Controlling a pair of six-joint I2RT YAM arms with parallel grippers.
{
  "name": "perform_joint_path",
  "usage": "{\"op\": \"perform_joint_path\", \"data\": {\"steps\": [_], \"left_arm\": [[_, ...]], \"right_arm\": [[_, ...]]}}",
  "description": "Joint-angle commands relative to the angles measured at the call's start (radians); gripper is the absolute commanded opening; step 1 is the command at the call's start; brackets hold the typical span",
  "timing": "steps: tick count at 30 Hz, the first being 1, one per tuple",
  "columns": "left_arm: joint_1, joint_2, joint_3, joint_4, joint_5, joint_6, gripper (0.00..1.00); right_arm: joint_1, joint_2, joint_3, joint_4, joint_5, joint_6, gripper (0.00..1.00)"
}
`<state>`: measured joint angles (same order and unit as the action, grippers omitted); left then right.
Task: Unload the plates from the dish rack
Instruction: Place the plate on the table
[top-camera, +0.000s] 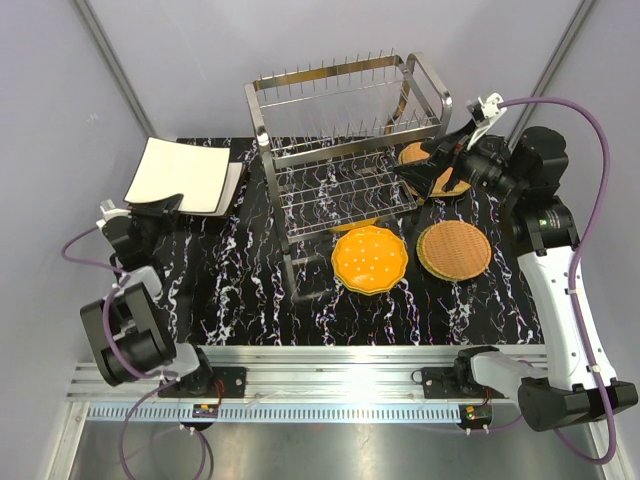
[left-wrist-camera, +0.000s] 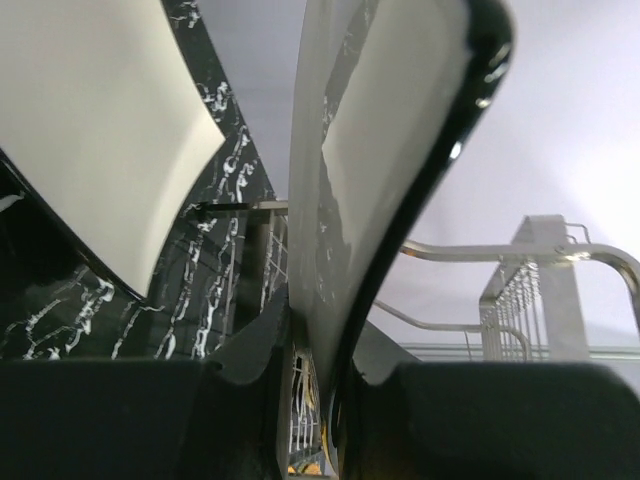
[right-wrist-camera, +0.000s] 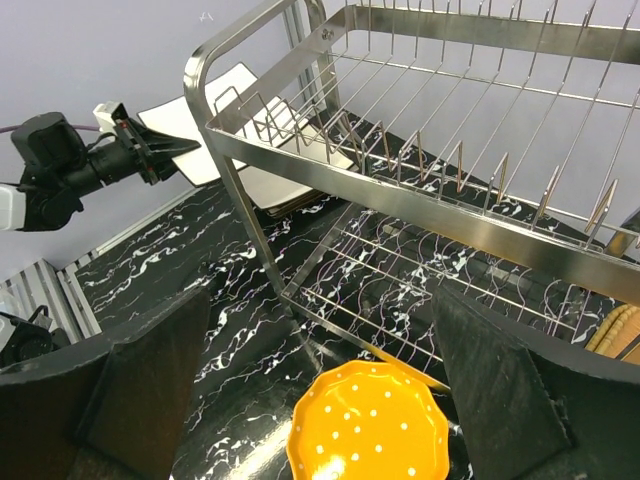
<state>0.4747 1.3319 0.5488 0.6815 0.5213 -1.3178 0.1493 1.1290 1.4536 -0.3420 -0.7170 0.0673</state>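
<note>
The steel dish rack (top-camera: 345, 140) stands at the back middle, and both of its tiers hold no plates. My left gripper (top-camera: 163, 206) is shut on the near edge of a square cream plate (top-camera: 180, 172) with a dark rim, held just above another cream plate (top-camera: 236, 185). In the left wrist view the held plate (left-wrist-camera: 400, 150) stands edge-on between my fingers (left-wrist-camera: 250, 350). My right gripper (top-camera: 432, 172) is open and empty over a tan woven plate (top-camera: 412, 154) to the right of the rack. An orange dotted plate (top-camera: 370, 259) and a second tan plate (top-camera: 453, 250) lie in front.
In the right wrist view the rack (right-wrist-camera: 420, 200) fills the upper half, with the orange plate (right-wrist-camera: 370, 425) below between my open fingers (right-wrist-camera: 130, 400). A yellow sliver (top-camera: 355, 226) shows under the rack's front edge. Grey walls close in the left, back and right.
</note>
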Motion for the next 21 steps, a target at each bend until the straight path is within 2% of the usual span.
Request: {"op": "perform_joint_path", "data": {"steps": [1,8,21], "left_arm": [[0.005,0.036,0.123,0.355,0.04,0.005,0.0],[0.001,0.216,0.204,0.398,0.063,0.018,0.0],[-0.051,0.435,0.391,0.291,0.042,0.103,0.0]], "right_arm": [[-0.005,-0.024,-0.007,0.046,0.021,-0.014,1.0],[-0.005,-0.023,-0.012,0.046,0.021,-0.017,1.0],[-0.005,0.005,0.013,0.023,0.028,-0.035,1.0]]}}
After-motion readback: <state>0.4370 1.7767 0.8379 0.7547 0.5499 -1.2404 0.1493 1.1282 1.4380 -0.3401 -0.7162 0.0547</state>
